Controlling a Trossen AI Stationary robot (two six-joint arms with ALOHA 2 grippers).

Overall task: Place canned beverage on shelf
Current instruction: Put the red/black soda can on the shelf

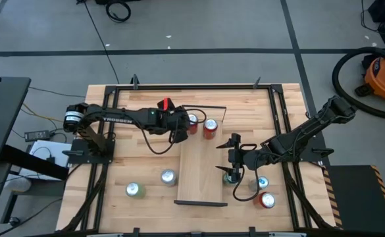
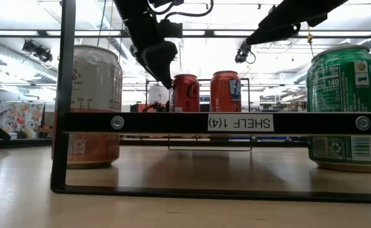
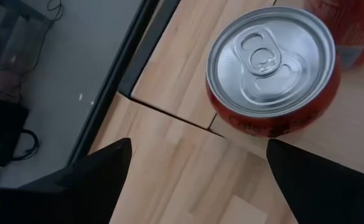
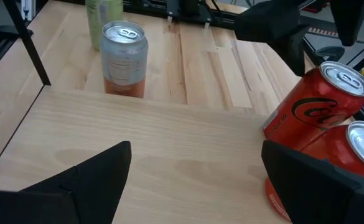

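Overhead, the shelf (image 1: 202, 172) lies as a light-wood plank in the middle of the table (image 1: 146, 99), with a black rail at each short end. Two red cans (image 1: 210, 128) stand at the far end of the shelf, side by side. The left end effector (image 1: 177, 135) hangs just beside the left one of these cans, at the shelf's far left corner, with its fingers apart and nothing between them. The right end effector (image 1: 232, 160) sits just off the shelf's right edge, fingers likewise apart and empty, with a green can (image 1: 231, 176) just beside it. Off the shelf's left edge stand a silver-topped can (image 1: 168, 176) and a further green can (image 1: 134, 190); off its right edge stand a blue-topped can (image 1: 262, 183) and a red can (image 1: 267, 199).

From table height, the near rail bears a label reading SHELF 1(4) (image 2: 240, 123). The two red cans (image 2: 225, 92) stand upright behind the rail, and the left arm's end effector (image 2: 164, 71) hangs just beside them.

In the left wrist view, one red can (image 3: 272, 62) stands on the shelf's corner ahead of the open fingers (image 3: 94, 180), untouched.

In the right wrist view, the two red cans (image 4: 315, 102) rest on the shelf surface (image 4: 157, 143), clear of the spread fingers (image 4: 88, 183).
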